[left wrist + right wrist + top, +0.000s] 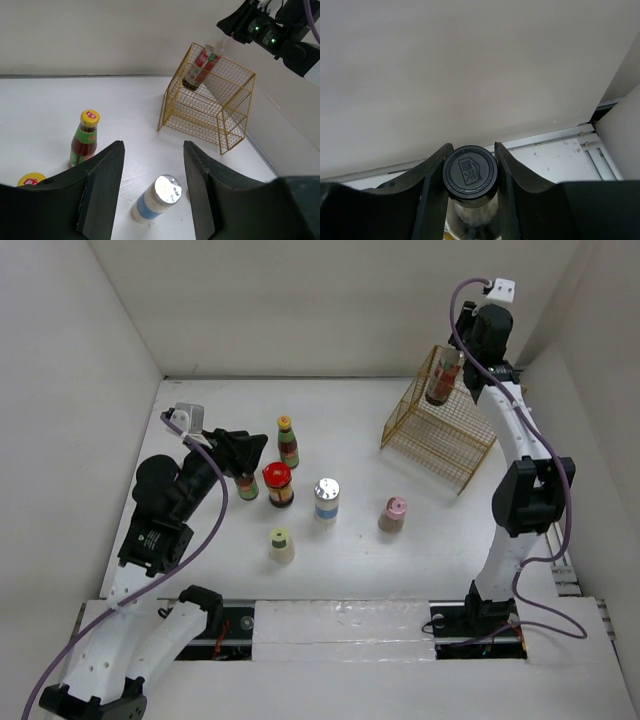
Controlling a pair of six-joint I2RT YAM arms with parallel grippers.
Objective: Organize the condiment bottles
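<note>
Top view: the right gripper holds the black-cap bottle at the basket's far corner. Six others stand left of the basket on the open table, the pink-cap bottle nearest it and the small bottle beside the left gripper farthest. Left wrist view: that pincer's jaws stand partly apart and empty; the held bottle, tilted and red-labelled, shows through the basket's wires. Right wrist view alone shows the embossed black cap pinched between both fingers
</note>
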